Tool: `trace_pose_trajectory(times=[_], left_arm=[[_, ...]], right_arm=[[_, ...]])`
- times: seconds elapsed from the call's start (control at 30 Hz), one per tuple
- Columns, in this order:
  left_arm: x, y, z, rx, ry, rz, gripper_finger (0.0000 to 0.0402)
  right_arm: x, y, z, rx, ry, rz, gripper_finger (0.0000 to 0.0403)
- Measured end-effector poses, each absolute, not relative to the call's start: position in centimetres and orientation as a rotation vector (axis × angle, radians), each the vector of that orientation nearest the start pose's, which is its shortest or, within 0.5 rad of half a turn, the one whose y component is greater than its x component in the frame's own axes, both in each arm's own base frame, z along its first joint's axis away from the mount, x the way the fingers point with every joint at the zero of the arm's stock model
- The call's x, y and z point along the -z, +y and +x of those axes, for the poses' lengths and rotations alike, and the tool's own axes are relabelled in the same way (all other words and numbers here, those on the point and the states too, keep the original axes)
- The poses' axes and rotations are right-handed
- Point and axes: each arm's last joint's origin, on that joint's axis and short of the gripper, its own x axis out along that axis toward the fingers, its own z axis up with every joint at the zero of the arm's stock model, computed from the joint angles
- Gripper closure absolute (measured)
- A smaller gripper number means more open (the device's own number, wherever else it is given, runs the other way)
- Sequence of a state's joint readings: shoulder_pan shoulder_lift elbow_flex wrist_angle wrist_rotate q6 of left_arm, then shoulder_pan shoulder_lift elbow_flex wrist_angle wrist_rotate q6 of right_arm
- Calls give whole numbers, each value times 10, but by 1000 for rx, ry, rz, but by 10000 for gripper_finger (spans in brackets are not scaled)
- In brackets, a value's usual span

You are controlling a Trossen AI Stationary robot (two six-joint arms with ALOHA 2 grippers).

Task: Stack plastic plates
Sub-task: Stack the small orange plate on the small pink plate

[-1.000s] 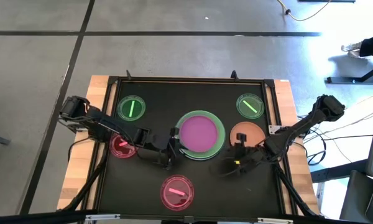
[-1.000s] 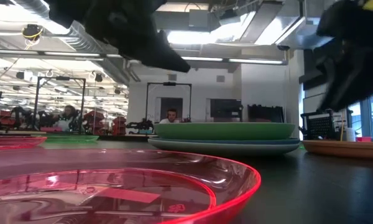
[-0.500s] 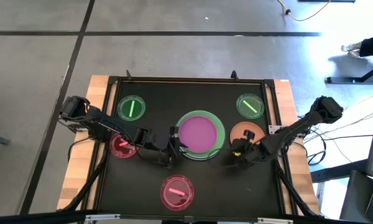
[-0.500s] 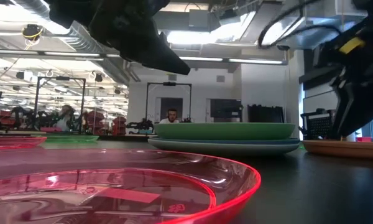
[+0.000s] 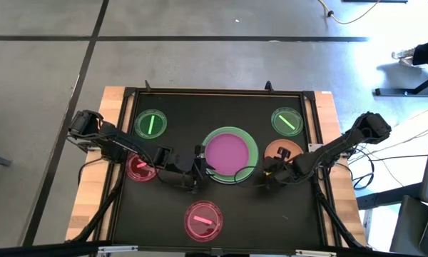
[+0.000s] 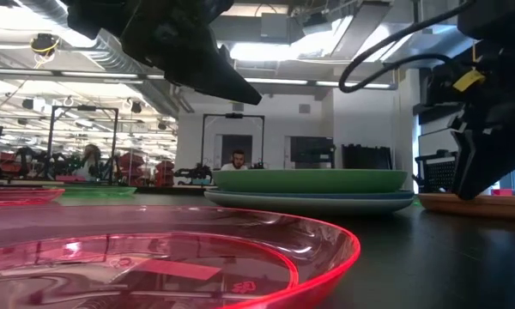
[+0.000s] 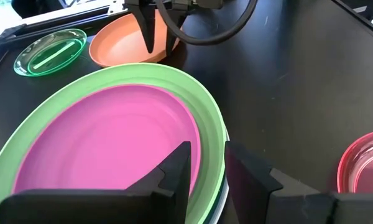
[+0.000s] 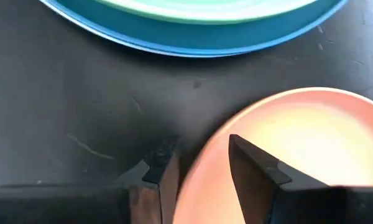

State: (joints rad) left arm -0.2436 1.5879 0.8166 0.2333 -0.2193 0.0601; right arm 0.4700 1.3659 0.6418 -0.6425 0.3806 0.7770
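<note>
From above, the stack sits mid-table: a purple plate (image 5: 230, 153) nested in a green plate (image 5: 251, 163), with the left gripper (image 5: 197, 171) at its rim on one side and the right gripper (image 5: 269, 173) at the edge of the orange plate (image 5: 286, 151) on the other; small green plates (image 5: 151, 123) (image 5: 287, 121) lie at the far corners of the black table (image 5: 178, 107), and pink-red plates (image 5: 202, 220) (image 5: 138, 168) lie nearer, all well apart from either set of fingers. At table height, the stack (image 6: 311, 185) shows green over blue, and the right arm's gripper (image 6: 476, 176) hangs low just before the orange plate's rim (image 6: 472, 204), likely so one finger can slip under it. From the left wrist, the fingers (image 7: 177, 168) stand apart astride the green rim (image 7: 206, 118), one over the purple plate, one outside, seemingly to steady the stack; they are not visibly pressed on it. From the right wrist, the fingers (image 8: 255, 171) are apart with the orange plate's edge (image 8: 286, 137) between them, not yet pinched, and the blue plate (image 8: 193, 43) lies just beyond, the natural place to carry it next.
</note>
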Motion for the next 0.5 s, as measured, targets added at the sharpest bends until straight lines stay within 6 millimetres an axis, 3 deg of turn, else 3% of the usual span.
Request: trace_pose_trajectory(times=[0.37, 0.5], left_arm=[[-190, -72, 316, 39, 524, 182, 310], [-190, -72, 316, 39, 524, 182, 310]], right_arm=[[-143, 80, 187, 425, 1185, 141, 276], [-144, 80, 188, 415, 1185, 117, 304]])
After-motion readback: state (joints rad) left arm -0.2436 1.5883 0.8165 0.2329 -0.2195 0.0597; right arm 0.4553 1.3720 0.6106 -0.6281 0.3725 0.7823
